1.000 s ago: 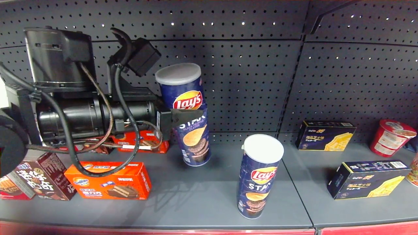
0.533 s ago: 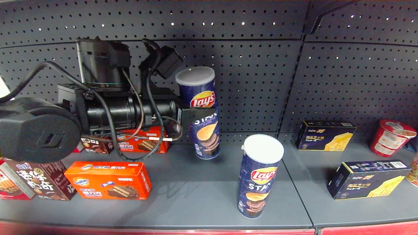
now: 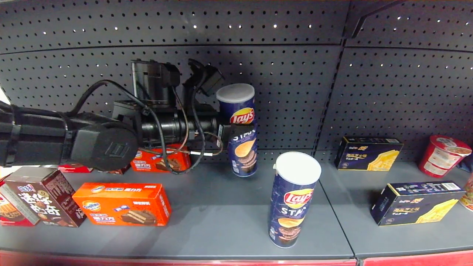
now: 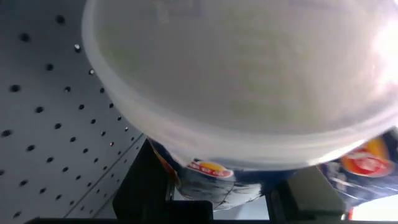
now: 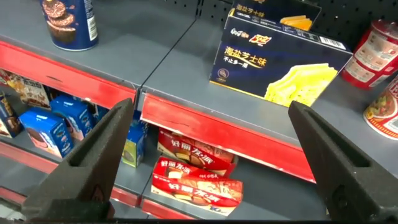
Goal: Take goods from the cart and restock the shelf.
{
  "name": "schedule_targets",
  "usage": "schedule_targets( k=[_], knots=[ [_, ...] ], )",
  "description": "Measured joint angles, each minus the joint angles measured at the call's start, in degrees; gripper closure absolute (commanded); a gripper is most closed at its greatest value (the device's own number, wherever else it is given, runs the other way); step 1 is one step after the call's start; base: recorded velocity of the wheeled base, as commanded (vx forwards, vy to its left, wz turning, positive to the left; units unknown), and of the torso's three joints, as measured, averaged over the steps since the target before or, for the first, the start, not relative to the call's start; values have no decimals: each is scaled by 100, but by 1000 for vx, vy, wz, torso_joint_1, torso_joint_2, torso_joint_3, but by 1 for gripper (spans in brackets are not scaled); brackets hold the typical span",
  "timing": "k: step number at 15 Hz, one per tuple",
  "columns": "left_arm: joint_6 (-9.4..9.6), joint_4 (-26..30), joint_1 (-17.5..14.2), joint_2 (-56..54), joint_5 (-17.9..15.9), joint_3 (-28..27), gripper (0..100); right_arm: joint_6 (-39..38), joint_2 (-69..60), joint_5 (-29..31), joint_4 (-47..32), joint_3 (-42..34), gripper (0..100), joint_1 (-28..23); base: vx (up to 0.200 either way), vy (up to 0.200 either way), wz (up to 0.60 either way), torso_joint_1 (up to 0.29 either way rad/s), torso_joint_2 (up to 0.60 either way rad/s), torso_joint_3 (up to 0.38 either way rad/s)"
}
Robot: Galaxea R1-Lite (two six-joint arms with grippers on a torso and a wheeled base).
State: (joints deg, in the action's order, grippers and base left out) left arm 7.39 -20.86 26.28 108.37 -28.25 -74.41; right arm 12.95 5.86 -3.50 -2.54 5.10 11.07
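left pincer (image 3: 242, 130) grasps dark-blue, white-lidded chip can (image 3: 244, 155) upright, behind-left of front can (image 3: 293, 199); bare shelf (image 3: 221, 214) between; right pincer (image 5: 211, 106) released.

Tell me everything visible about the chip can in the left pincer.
The chip can is a tall dark-blue tube, cardboard by its look, with a red-and-yellow logo and pictured chips, capped by a translucent plastic lid. It stands nearly upright at the back of the shelf, near the pegboard. The left pincer grips its middle from the side. Whether its base touches the shelf is unclear.
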Motion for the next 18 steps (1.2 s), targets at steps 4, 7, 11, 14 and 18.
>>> schedule_targets(
  k=[4,7,11,14,18],
  knots=[
    [51,-2,9,461,-29,-310,100,21,2,-2,0,11,0,0,0,0,0,0,0,0],
    [87,1,26,775,-33,-590,100,21,4,5,98,13,0,-2,0,0,0,0,0,0],
    [88,4,91,1182,-27,-922,100,22,4,6,123,11,0,0,0,0,0,0,0,0],
    [88,9,111,1417,-24,-1064,100,22,4,9,123,9,0,0,0,0,0,0,0,0],
    [98,0,106,1596,-30,-1134,100,21,6,9,121,0,0,-2,0,0,0,0,0,0]
  ],
)
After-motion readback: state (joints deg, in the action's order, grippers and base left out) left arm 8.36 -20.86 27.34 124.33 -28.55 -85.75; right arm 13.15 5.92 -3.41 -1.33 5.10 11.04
